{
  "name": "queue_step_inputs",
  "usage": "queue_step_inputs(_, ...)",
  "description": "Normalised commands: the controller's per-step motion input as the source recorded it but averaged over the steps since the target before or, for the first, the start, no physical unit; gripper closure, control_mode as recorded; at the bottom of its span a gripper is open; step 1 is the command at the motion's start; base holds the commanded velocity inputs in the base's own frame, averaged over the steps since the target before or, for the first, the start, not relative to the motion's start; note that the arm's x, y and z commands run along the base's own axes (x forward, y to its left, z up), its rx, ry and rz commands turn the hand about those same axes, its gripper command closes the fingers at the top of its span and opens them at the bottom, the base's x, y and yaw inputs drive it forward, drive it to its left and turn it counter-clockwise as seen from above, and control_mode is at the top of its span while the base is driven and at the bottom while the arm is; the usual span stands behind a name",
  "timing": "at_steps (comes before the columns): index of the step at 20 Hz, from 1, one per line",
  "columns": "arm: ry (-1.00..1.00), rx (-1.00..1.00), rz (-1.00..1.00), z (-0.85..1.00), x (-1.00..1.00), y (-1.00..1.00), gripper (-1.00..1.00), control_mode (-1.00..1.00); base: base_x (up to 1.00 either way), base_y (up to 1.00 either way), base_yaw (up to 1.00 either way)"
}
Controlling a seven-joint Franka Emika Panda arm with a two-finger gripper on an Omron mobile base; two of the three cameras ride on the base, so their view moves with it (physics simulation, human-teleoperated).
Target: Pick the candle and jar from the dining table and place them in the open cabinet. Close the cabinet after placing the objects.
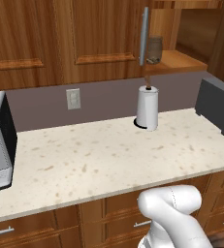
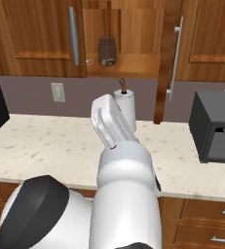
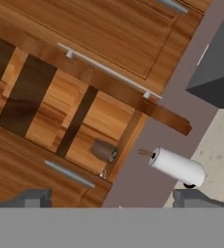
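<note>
Two items, the jar (image 2: 106, 51) and the candle, stand at the cabinet (image 2: 133, 65) shelf's front edge.
Gripper (image 3: 111, 197) jaws spread, grasping nothing; candle apparently placed already, so closing the cabinet likely comes next.

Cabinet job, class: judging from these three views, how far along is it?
Done: the jar and the candle stand on the open cabinet shelf. In hand: nothing; the gripper is open and empty, facing the cabinet. Left: the doors need closing.
</note>
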Motion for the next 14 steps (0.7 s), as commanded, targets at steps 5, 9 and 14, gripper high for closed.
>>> queue_step_inputs(5,0.0,0.03,0.04,-0.17,0.41,-0.39,-1.0,-1.0,0.0,0.0,0.0)
queue_step_inputs(9,0.0,0.04,0.04,-0.12,0.51,-0.38,-1.0,-1.0,0.0,0.0,0.0)
queue_step_inputs(14,0.0,0.04,0.05,-0.12,0.58,-0.34,-1.0,-1.0,0.0,0.0,0.0)
